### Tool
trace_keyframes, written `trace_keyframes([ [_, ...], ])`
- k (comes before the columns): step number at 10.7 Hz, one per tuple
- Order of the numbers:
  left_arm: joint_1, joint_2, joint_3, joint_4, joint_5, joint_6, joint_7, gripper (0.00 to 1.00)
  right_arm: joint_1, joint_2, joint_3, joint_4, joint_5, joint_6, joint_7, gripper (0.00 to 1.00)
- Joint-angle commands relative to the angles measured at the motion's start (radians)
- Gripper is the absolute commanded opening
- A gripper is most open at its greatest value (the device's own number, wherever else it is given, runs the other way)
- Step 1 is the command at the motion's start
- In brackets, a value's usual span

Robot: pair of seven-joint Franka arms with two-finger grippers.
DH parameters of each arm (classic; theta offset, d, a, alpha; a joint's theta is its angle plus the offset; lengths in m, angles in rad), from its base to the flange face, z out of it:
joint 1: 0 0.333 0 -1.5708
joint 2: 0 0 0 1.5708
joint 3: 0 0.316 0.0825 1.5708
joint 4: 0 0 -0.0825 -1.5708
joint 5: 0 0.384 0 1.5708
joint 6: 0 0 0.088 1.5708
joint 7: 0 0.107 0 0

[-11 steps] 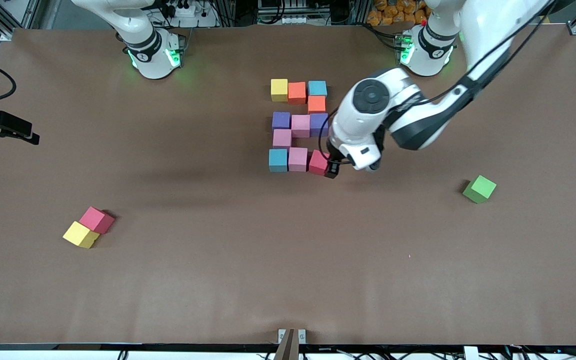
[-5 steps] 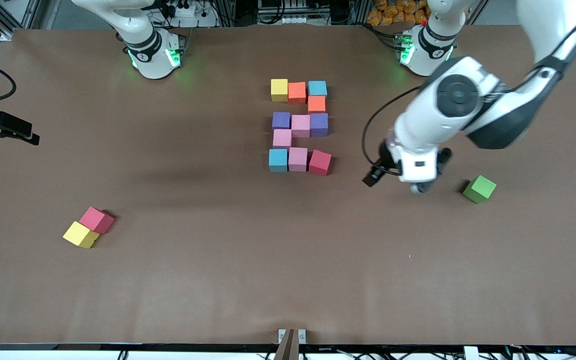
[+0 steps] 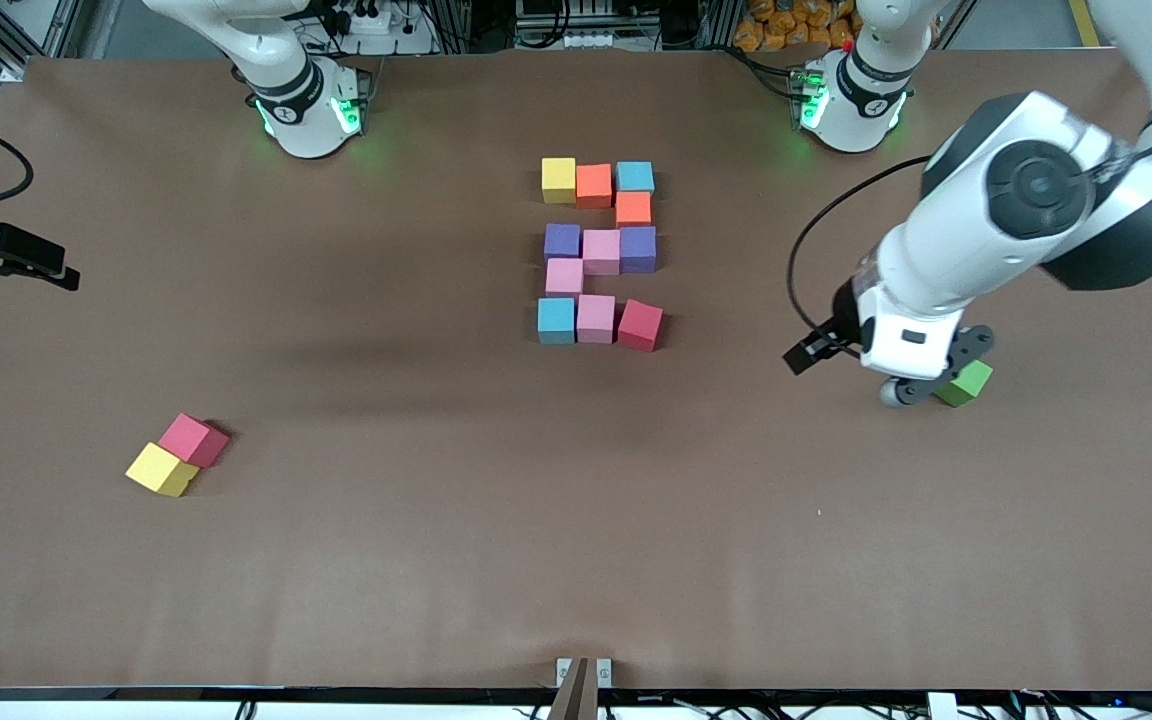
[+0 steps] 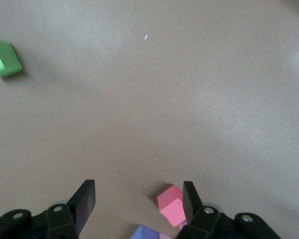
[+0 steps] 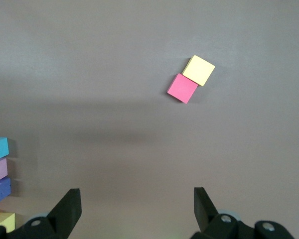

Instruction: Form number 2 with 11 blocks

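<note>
Matte foam blocks (image 3: pixel 596 250), no readable writing.

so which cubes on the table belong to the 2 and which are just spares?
Part of the job:
- number 2, eleven cubes: yellow, orange and light blue top row down to light blue, pink and red cube in the nearest row
- left gripper, open, empty

Lying about:
- green cube, under the left arm
- yellow cube touching red cube, toward the right arm's end

A robotics lab: two white robot arm bases (image 3: pixel 308 100) with green status lights bolted at twelve o'clock on a brown paper-covered table (image 3: pixel 436 560), aluminium framing, cables and a power strip (image 3: pixel 371 18) along that edge.
</note>
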Motion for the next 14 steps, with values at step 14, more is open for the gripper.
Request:
trace_keyframes([
  [14, -0.165, -0.564, 0.681, 0.147, -0.434, -0.222, 0.946, 0.81, -0.009, -0.064, 0.01, 0.011, -0.037, -0.082, 0.028, 1.0],
])
